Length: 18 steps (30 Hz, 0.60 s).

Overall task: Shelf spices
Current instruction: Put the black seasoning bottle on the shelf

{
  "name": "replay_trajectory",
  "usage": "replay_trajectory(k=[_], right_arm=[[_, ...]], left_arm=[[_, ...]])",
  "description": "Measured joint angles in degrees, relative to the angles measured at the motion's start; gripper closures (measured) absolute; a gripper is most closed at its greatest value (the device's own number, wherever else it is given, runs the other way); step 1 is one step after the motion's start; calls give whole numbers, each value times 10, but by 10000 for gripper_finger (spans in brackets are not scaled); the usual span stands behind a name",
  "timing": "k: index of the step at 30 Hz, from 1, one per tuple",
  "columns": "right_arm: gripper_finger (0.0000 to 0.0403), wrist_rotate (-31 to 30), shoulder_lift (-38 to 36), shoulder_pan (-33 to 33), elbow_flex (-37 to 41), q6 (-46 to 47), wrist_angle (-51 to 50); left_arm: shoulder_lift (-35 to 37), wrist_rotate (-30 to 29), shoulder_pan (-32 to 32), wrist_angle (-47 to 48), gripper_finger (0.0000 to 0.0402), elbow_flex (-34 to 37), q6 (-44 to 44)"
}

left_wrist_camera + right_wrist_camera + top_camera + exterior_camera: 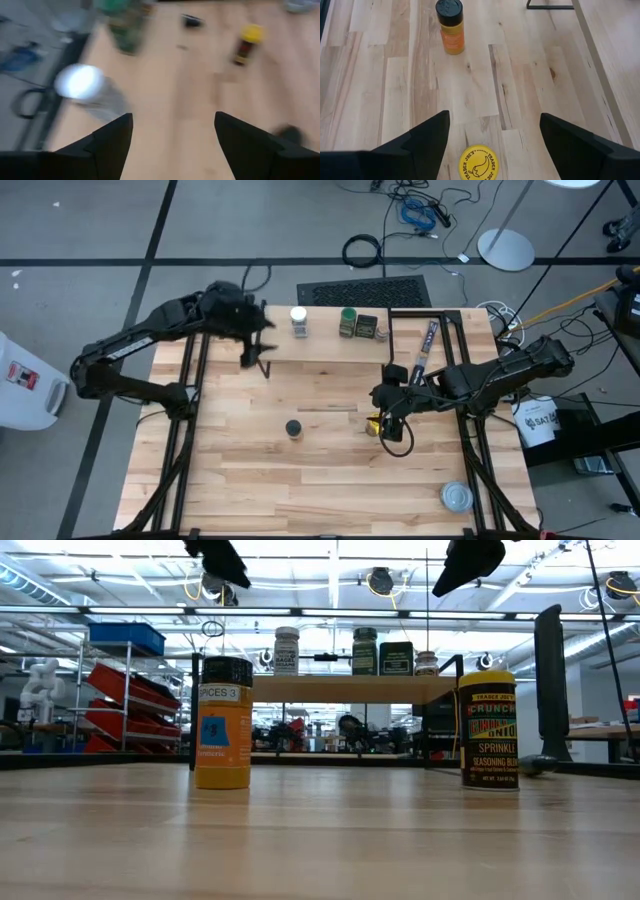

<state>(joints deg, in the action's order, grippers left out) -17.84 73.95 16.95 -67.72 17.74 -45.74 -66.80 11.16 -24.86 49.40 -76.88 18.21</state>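
Right gripper [385,412] sits right of centre in the high view, jaws spread and empty, directly above the yellow-lidded jar [478,162], which stands upright on the tabletop [300,480]. Left gripper [262,345] is at upper left of the high view, just beside the shelf [330,345], jaws also spread with nothing between them. On the shelf plank, left to right in the low view: white-lidded jar [286,650], green-lidded jar [364,650], dark square tin [396,658], small clear jar [426,663]. Orange jar [223,722] with black lid stands upright on the tabletop near centre, well apart from the yellow-lidded jar. Flat round silver tin [456,497] lies at lower right of the high view. Long thin dark packet [427,348] lies beside the shelf.
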Motion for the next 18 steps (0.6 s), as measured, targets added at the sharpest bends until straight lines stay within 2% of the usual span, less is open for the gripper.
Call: replay_trajectory(k=[8,13,18], right_arm=[[105,0,0,0,0,-5,0],[105,-1,0,0,0,-5,2],[105,-1,0,0,0,-10,7]], left_arm=[[7,2,170,66,111,22,-161],[-5,-73,292,19,111,66,-244],[-37,-131,382,-22,111,117,-357]])
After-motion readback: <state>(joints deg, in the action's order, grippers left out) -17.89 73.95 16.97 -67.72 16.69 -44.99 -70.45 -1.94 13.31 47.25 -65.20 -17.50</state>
